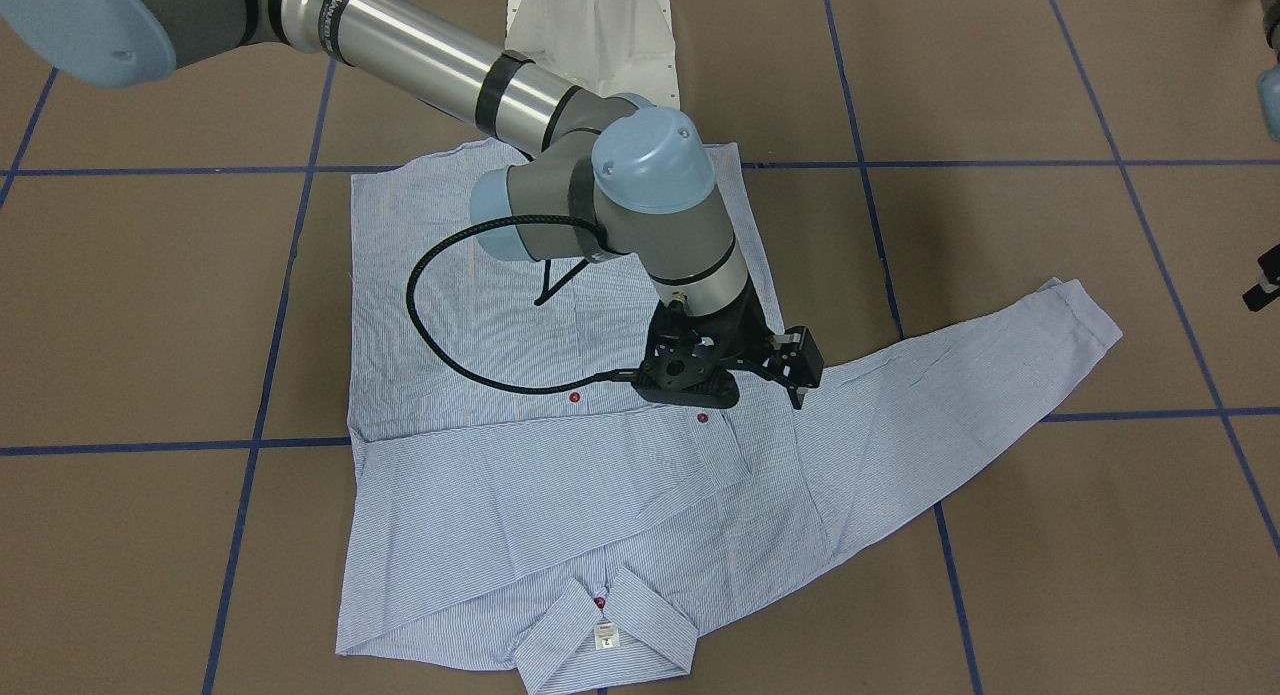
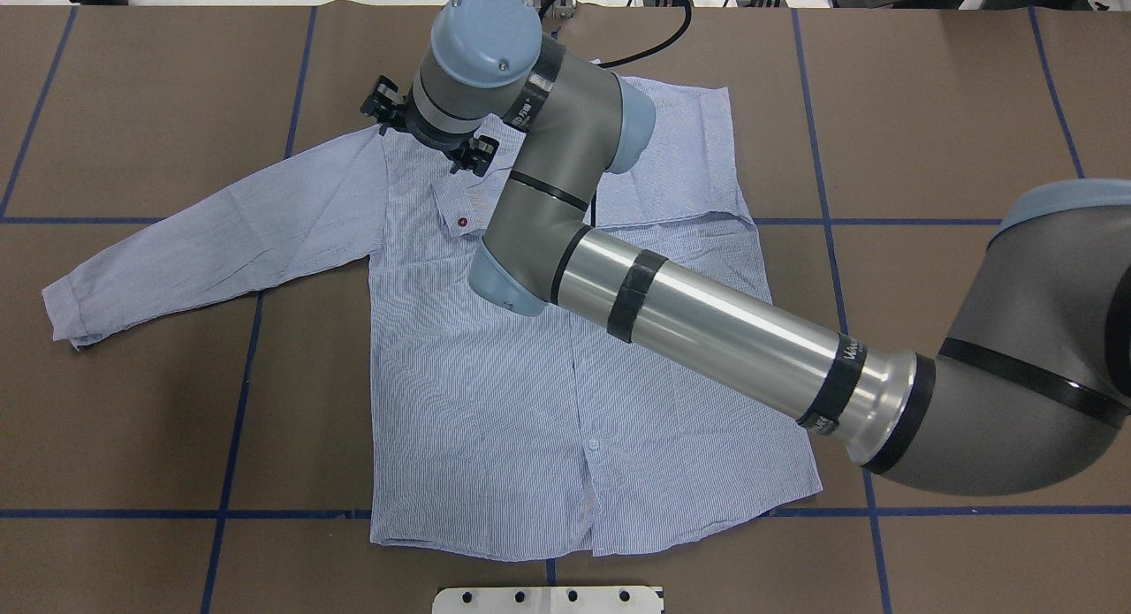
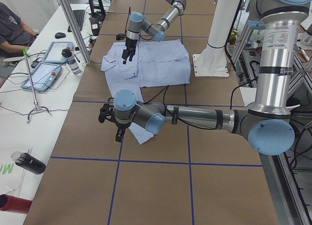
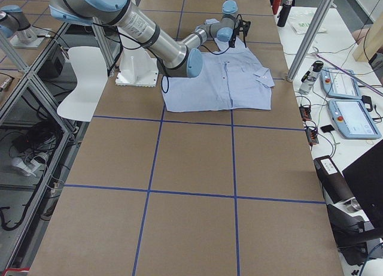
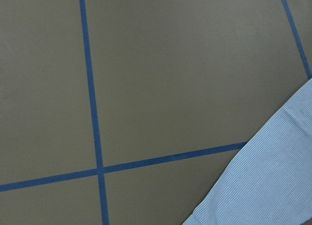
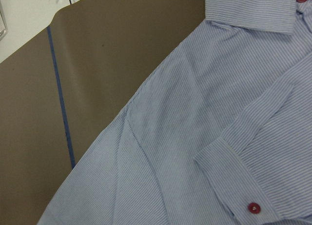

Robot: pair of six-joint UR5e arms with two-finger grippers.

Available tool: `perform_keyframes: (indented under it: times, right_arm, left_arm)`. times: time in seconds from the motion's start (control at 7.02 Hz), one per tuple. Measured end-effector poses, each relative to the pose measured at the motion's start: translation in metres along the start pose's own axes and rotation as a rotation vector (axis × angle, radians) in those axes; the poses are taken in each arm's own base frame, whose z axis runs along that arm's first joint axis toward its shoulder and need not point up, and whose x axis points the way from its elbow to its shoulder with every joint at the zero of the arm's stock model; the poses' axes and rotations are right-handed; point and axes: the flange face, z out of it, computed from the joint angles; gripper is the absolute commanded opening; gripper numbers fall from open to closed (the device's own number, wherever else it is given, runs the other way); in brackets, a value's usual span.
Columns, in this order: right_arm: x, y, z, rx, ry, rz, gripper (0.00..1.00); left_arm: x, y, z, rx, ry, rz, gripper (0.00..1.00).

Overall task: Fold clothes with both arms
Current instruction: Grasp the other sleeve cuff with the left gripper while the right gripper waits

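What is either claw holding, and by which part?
Nothing, apparently: the shirt lies flat, with the right claw over its chest and the left claw beside its sleeve end.

Place: a robotics lab, set up as a test cell rather than a home or shop.
Arms: two silver industrial arms (image 4: 143,30) rise from a white pedestal (image 4: 139,66).
Tabletop: a large tabletop (image 4: 197,216) under brown sheeting, marked into squares with blue tape (image 4: 234,156).
Frame: aluminium posts (image 4: 311,30) stand along the tabletop's edge.
Controls: two screen pendants (image 4: 353,117) with red buttons lie on a white side desk (image 3: 14,112).
Operator: a person (image 3: 12,30) sits at that desk, near a keyboard (image 3: 78,19) and mouse (image 3: 60,35).
Floor: loose cables (image 4: 30,138) lie under a metal rack.
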Motion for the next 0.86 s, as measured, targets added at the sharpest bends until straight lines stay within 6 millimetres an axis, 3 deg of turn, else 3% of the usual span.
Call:
perform_keyframes:
  times: [0.29, 0.43, 0.86]
  right_arm:
    - [0.038, -0.003, -0.008, 0.000, -0.008, -0.005, 0.98]
    - [0.050, -0.006, -0.011, 0.001, -0.010, -0.005, 0.98]
    - [0.070, -0.011, -0.015, 0.004, -0.010, -0.002, 0.98]
  left_arm:
    - [-0.015, 0.020, 0.064, -0.023, 0.042, -0.036, 0.89]
    - [-0.012, 0.031, 0.087, -0.055, 0.072, -0.079, 0.83]
    - [0.001, 0.056, 0.120, -0.173, 0.148, -0.187, 0.78]
